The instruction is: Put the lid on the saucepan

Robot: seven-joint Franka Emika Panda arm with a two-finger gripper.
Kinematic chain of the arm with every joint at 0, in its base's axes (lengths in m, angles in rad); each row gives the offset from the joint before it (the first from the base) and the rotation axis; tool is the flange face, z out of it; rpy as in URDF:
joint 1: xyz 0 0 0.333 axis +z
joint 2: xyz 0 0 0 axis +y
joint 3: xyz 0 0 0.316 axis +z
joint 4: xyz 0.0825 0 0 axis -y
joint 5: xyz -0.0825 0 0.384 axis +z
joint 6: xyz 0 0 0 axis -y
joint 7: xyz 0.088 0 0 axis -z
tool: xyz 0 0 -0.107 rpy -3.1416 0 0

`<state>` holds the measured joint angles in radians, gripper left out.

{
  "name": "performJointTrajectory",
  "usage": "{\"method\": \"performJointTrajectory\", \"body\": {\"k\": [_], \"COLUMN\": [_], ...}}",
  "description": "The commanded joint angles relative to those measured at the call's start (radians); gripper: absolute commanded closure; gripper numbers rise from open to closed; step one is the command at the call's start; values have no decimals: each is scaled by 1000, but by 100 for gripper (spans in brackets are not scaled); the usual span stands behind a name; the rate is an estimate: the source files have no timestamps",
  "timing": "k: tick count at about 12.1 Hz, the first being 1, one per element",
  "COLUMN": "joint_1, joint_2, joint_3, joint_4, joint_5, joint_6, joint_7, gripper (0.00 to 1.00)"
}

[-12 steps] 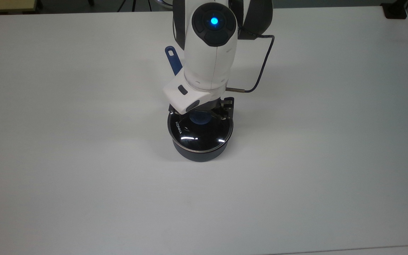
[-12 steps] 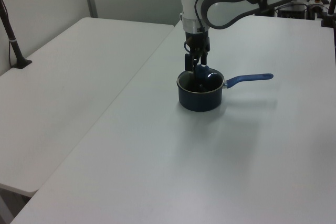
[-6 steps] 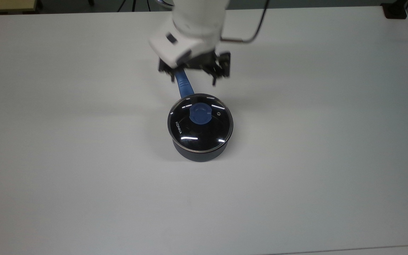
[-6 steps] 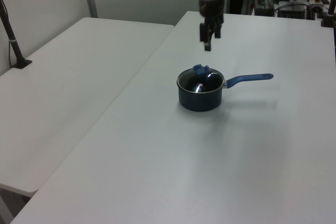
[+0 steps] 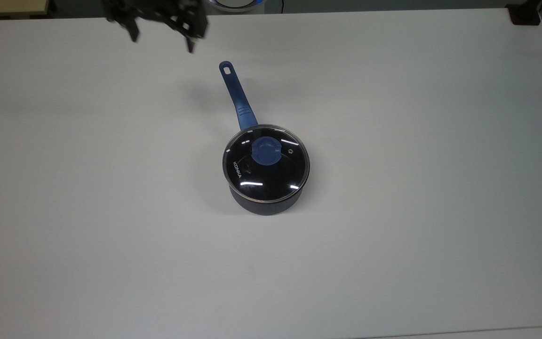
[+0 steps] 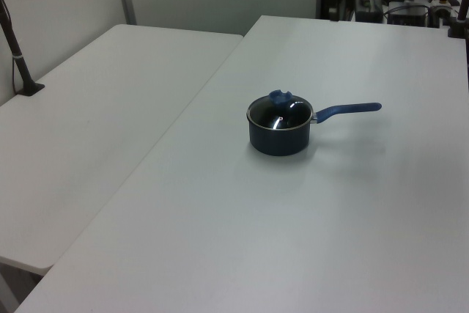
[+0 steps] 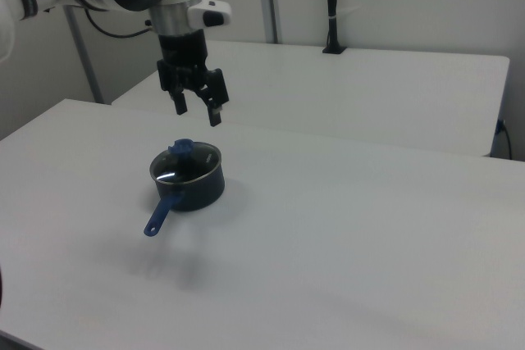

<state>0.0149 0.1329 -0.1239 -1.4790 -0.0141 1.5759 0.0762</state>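
Lid: the lid (image 5: 266, 162) is seated on the saucepan (image 5: 265, 202), its metal rim following the pan's rim all round in the top view; it lies below the gripper and well apart from it.
Knob: the blue knob (image 5: 265, 151) is seen upright at the lid's centre, with nothing touching it.
Saucepan: it stands upright on the counter (image 5: 417, 212), its blue handle (image 5: 236, 96) reaching toward the side where the gripper hangs.
Contents: through the glass only the dark inside and light reflections are made out; whether anything lies inside cannot be told.
Gripper: the gripper (image 7: 198, 102) is held high above the counter, its two fingers spread and nothing between them; in the right view it sits above and just behind the pan.
Task state: the placing is judged done, since the lid lies flat and is let go.
Risk: little is judged left to go wrong; a low sweep of the arm across the handle could turn the pan and unseat the lid.
Risk, seating: a slight tilt of the lid cannot be ruled out from these angles.
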Motion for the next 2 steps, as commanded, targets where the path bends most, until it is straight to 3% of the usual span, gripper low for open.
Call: {"method": "performJointTrajectory", "body": {"k": [1, 2], "joint_1": [-22, -26], "joint_2": [-47, -47], "joint_3": [-3, -3], "joint_4": [-57, -55], "joint_5": [-4, -4], "joint_6": [15, 15], "joint_7": [-4, -4], "gripper": [0, 0]}}
